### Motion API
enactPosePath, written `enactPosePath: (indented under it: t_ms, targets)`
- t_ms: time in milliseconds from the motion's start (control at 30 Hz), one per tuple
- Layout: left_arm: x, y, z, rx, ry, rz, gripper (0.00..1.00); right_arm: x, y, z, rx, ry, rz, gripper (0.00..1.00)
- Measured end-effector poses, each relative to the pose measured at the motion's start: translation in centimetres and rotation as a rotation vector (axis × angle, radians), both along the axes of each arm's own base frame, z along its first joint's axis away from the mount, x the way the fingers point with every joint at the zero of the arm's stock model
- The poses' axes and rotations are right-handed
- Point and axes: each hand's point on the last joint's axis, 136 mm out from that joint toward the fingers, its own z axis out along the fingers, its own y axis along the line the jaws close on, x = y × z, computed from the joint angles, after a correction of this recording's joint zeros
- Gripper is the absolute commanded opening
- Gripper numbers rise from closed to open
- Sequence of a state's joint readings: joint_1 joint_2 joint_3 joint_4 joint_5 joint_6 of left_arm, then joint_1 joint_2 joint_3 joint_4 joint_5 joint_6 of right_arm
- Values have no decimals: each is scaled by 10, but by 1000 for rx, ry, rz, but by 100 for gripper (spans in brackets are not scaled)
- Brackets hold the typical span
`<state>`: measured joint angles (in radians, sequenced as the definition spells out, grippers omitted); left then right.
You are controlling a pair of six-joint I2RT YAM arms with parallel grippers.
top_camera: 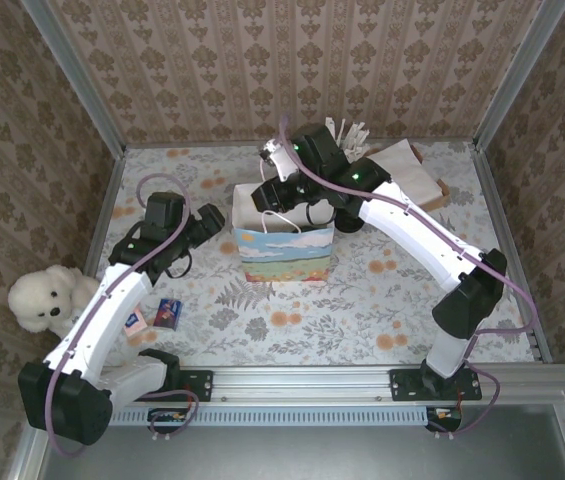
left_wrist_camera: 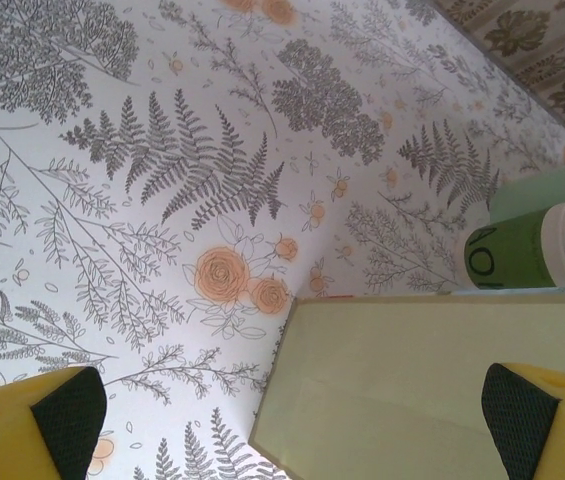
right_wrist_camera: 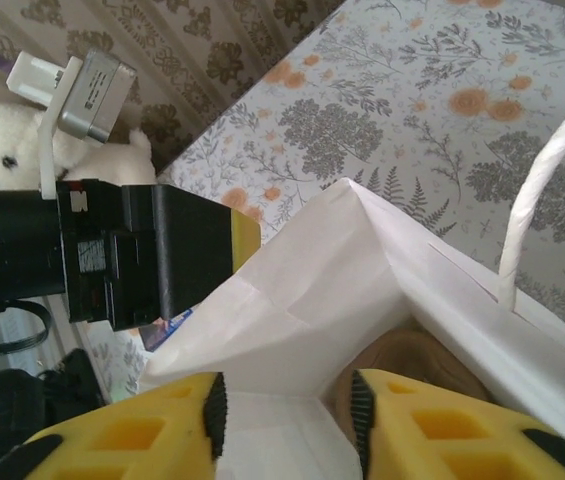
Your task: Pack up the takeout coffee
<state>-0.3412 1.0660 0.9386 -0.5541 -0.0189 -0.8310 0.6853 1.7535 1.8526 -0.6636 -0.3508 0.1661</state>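
On the floral surface [top_camera: 392,300] stands the open paper bag [top_camera: 284,250], its walls hiding nearly all that is inside. The left end effector [left_wrist_camera: 297,420] hangs just beside the bag, jaws wide apart and empty, and the right end effector [right_wrist_camera: 284,410] hovers over the bag's mouth, fingers parted on nothing. Down inside, a brown sliver of the carrier tray [right_wrist_camera: 417,362] shows, the rest hidden by the bag wall and a finger.
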Motion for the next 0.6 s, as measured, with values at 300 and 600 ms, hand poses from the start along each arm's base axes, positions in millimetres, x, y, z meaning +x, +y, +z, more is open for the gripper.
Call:
enactPosePath:
  t_ms: [300, 600]
  targets:
    - [-1, -2, -1, -13, 8, -6, 100, 4, -67, 28, 2, -62, -172, 70]
    - [1, -2, 17, 5, -75, -41, 100, 25, -254, -8, -57, -35, -715, 82]
